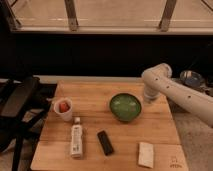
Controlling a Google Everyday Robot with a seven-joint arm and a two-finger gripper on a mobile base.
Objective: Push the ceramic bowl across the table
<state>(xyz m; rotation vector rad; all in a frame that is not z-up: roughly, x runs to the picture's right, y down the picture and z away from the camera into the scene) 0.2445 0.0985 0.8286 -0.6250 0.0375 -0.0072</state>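
The green ceramic bowl (125,107) sits upright on the light-brown wooden table (95,95), right of the middle. My white arm comes in from the right. Its gripper (149,96) hangs just to the right of the bowl's rim, near the table's right edge, close to the bowl; I cannot tell if they touch.
A white cup with red contents (63,109) stands at the left. A white bottle (76,140), a black bar (105,142) and a white packet (146,154) lie along the front. A blue-grey bowl (192,79) sits off the table at the right. A black chair (17,100) stands at the left.
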